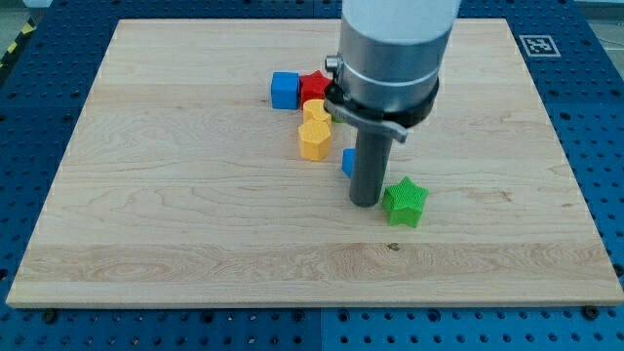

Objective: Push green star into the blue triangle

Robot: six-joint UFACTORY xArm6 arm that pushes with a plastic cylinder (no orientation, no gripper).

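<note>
My tip (pixel 365 202) just left of green star (pixel 405 202), blue triangle (pixel 347 162) (mostly hidden) behind rod — holding nothing

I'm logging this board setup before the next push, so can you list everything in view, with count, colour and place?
green star: 1, green, right of centre, just to the view's right of my tip
blue triangle: 1, blue, mostly hidden behind the rod, to the view's left of it
yellow blocks: 2, yellow, stacked in a line left of the rod; exact shapes unclear
red block: 1, red, toward the view's top, partly hidden by the arm
blue cube: 1, blue, left of the red block
wooden board: 1, light wood, fills the view
blue perforated table: 1, blue, around the board
my tip: 1, dark rod end, close beside the green star's left side
</note>
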